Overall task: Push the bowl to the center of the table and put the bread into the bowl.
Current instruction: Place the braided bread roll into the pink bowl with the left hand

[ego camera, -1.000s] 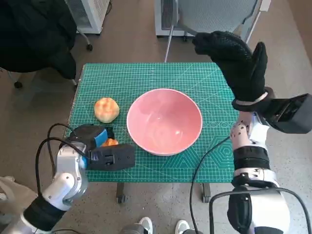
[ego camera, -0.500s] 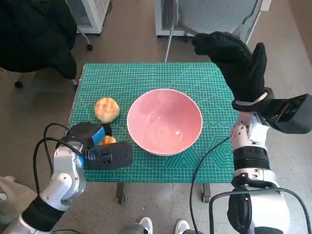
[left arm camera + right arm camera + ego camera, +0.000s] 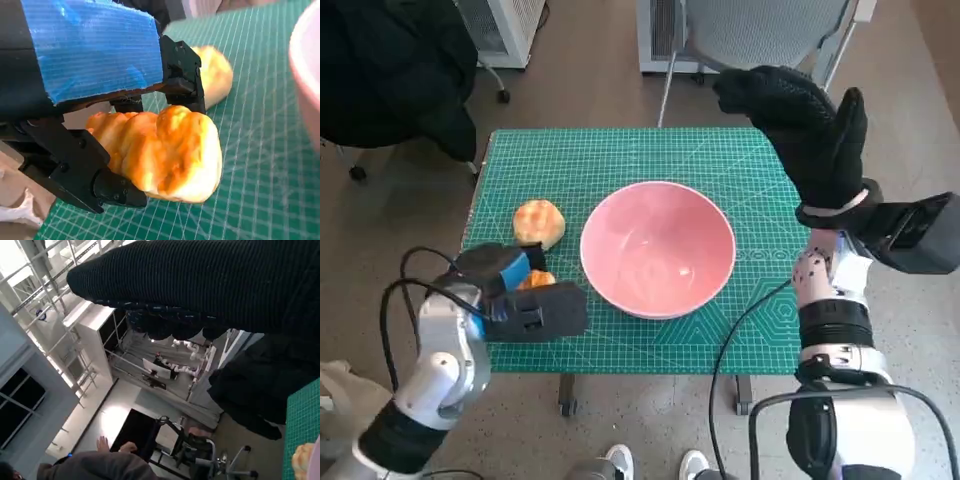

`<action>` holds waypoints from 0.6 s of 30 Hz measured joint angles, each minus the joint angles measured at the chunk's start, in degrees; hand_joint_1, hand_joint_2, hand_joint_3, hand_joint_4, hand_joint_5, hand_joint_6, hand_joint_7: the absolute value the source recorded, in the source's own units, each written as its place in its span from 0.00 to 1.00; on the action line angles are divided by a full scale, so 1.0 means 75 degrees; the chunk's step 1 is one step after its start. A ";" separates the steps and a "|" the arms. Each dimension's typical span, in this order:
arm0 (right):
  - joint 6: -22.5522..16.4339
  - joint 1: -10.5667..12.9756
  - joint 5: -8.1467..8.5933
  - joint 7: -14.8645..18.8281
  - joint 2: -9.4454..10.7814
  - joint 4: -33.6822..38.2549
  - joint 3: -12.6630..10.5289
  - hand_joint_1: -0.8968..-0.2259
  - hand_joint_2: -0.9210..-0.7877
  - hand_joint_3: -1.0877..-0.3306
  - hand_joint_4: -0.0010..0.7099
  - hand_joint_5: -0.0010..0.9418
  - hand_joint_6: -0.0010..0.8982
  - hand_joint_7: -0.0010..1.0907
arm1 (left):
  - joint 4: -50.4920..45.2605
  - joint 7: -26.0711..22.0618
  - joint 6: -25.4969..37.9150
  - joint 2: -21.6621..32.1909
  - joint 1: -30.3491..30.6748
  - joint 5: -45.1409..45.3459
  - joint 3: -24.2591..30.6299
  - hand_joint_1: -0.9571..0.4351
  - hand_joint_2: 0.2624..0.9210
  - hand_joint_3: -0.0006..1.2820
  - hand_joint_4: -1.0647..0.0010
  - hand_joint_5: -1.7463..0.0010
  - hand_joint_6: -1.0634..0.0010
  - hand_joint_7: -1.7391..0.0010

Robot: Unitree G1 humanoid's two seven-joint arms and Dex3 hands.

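The pink bowl (image 3: 658,248) stands empty near the middle of the green mat (image 3: 620,155). To its left lies a round bread roll (image 3: 539,222). My left hand (image 3: 503,268) grips a second, golden bread piece (image 3: 536,281) low over the mat's front left; the left wrist view shows this bread (image 3: 167,152) pinched between black fingers (image 3: 182,75), with the other roll (image 3: 216,72) beyond and the bowl's rim (image 3: 306,75) at the side. My right hand (image 3: 807,128) hangs raised over the table's far right corner, holding nothing.
A grey chair (image 3: 760,35) stands behind the table and a dark coat (image 3: 395,70) lies at the far left. Cables (image 3: 735,340) hang at the front right. A person (image 3: 92,466) shows in the right wrist view.
My left hand, with the bread in it, has drifted a little to the left and away from the table's front edge. The bowl, the roll and my right hand have stayed put.
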 measured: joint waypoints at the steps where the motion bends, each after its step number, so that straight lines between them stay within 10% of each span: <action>1: 0.0001 0.0000 0.0000 0.0002 0.0000 0.0000 -0.0001 0.28 0.00 0.32 0.40 0.00 0.36 0.00 | -0.0090 -0.0068 0.0018 0.0004 -0.0015 0.0004 0.0046 0.69 0.68 0.45 0.54 0.07 0.45 0.36; 18: 0.0045 0.0000 0.0002 0.0018 -0.0011 0.0000 -0.0015 0.28 0.00 0.32 0.40 0.00 0.35 0.00 | -0.1998 -0.1389 0.0322 0.0061 -0.1563 0.0277 0.0963 0.69 0.55 0.50 0.45 0.11 0.34 0.42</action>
